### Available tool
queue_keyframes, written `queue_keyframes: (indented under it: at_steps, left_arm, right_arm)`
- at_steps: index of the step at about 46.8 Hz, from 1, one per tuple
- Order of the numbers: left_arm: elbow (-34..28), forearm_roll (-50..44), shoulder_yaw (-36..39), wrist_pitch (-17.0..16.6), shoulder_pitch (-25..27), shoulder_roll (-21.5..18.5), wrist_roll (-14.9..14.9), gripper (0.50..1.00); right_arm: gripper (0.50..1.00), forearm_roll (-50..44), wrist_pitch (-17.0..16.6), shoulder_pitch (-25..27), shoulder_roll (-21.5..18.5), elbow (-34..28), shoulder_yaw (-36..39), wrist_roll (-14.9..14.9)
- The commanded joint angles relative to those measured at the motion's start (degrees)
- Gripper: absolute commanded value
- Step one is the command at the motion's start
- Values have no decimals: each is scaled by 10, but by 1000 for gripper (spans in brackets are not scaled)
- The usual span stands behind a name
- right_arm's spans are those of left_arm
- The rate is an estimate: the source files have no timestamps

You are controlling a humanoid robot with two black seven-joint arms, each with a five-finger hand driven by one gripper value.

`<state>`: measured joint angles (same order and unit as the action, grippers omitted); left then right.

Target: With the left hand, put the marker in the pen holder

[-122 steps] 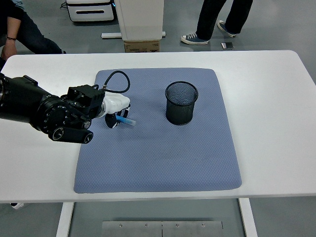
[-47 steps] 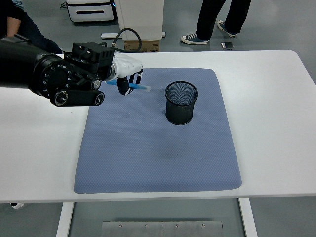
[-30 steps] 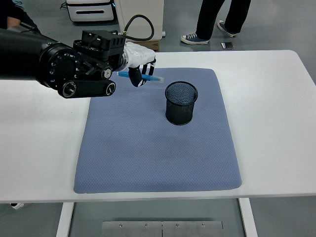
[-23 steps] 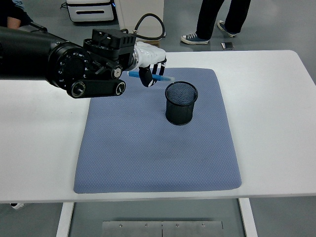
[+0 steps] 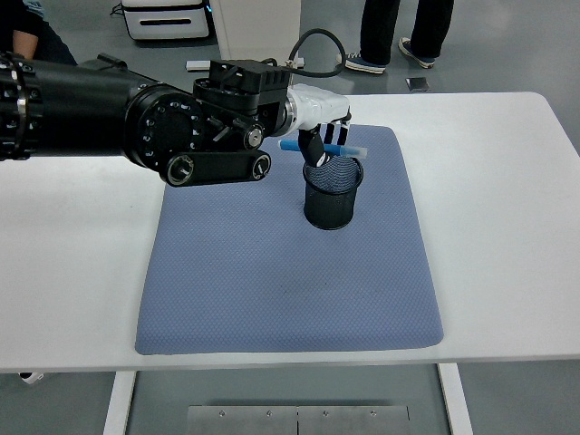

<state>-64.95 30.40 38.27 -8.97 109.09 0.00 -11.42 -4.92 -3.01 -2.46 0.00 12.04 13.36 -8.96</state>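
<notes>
A black mesh pen holder (image 5: 333,195) stands upright on the blue-grey mat (image 5: 290,272), right of its middle. My left hand (image 5: 319,127), white with dark fingers, hovers just above the holder's rim and is shut on a blue marker (image 5: 324,148). The marker lies nearly level, its pale tip pointing right over the holder's opening. The black left arm (image 5: 118,118) reaches in from the left edge. No right arm shows.
The mat lies on a white table (image 5: 507,227). A person's legs and sneakers (image 5: 362,50) stand on the floor beyond the table's far edge, near a white cabinet (image 5: 258,32). Another person crouches at the top left corner.
My left hand has lifted the marker off the mat's left part, carried it up and to the right, and now holds it over the pen holder.
</notes>
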Motion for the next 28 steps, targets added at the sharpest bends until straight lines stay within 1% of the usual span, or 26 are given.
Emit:
queue_keyframes:
  at_steps: [1, 6, 10, 17, 28]
  left_arm:
    - [2, 0, -9, 0, 0, 0, 0, 500]
    - [3, 0, -19, 0, -2, 0, 1, 500]
    - [6, -1, -31, 0, -15, 0, 3, 500]
    - [8, -37, -41, -1, -23, 0, 3, 500]
    - [10, -56, -56, -10, -33, 0, 5, 500]
  right_arm:
    - [1000, 0, -1, 0, 0, 0, 0, 0]
    - [1000, 0, 0, 0, 0, 0, 0, 0]
    - [1000, 0, 0, 0, 0, 0, 0, 0]
    - [1000, 0, 0, 0, 0, 0, 0, 0]
    - [1000, 0, 0, 0, 0, 0, 0, 0]
